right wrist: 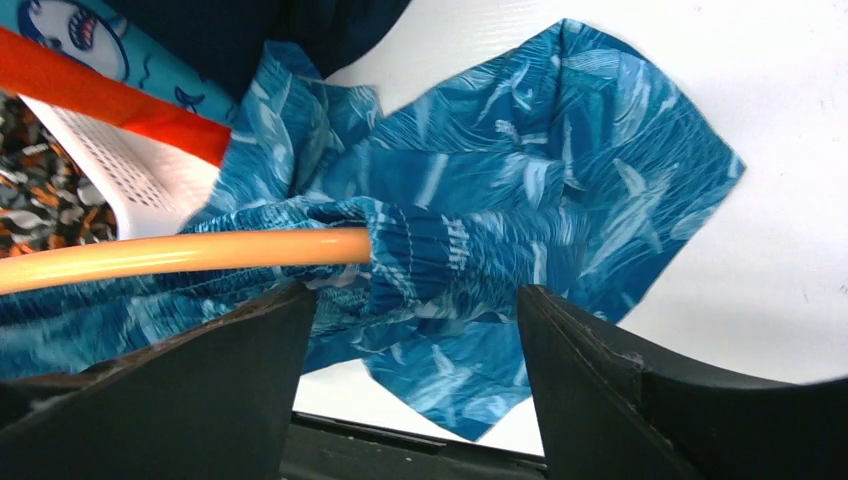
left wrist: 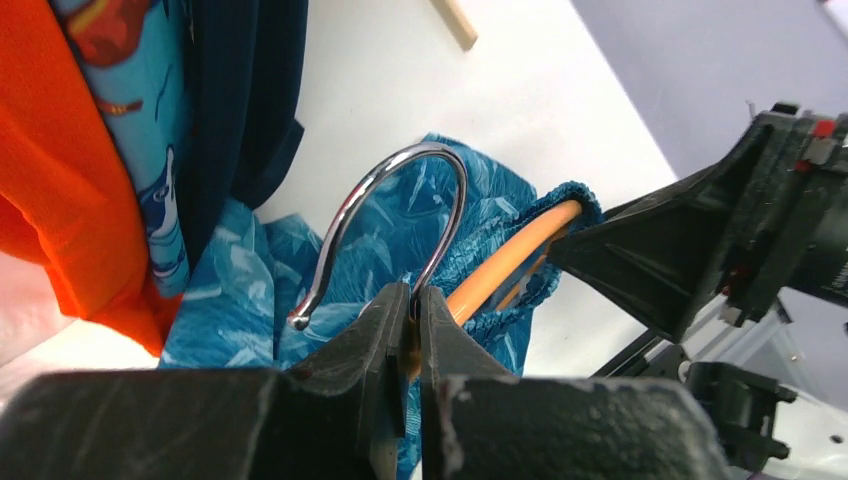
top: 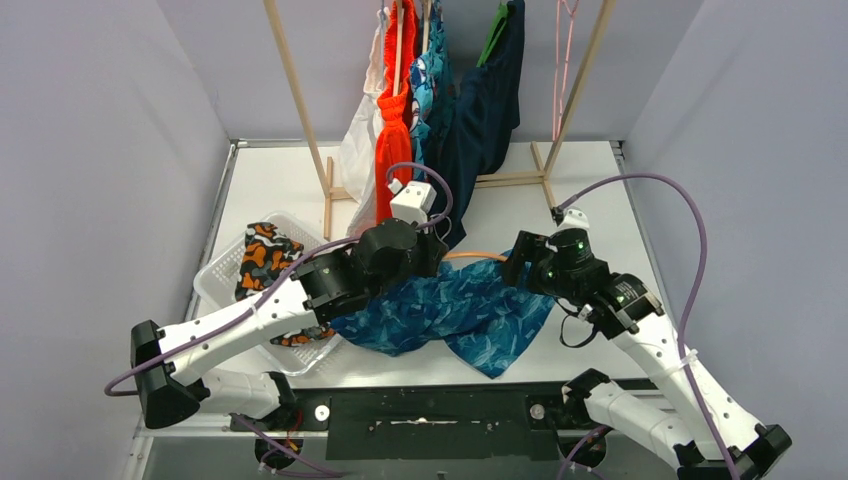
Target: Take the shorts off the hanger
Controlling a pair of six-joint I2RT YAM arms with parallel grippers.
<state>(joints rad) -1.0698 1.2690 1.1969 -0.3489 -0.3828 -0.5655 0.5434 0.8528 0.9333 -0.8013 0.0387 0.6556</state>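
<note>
Blue leaf-patterned fabric shorts (top: pixel 450 310) on white table (top: pixel 600 200), six o'clock of wooden rack (top: pixel 298 100), waistband over orange plastic hanger (right wrist: pixel 180 252), my left claw (left wrist: pixel 410 320) clamped on its hook neck, my right claw (right wrist: pixel 410 300) apart, straddling waistband.

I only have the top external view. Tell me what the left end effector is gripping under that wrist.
Observer: The left end effector is shut on the base of the metal hook of the orange hanger.
Operator: Report the right end effector.
Observer: The right end effector is open, a finger either side of the waistband of the blue patterned shorts.
Operator: Say whether that waistband is off the hanger.
Observer: No, the hanger arm runs inside it.
</note>
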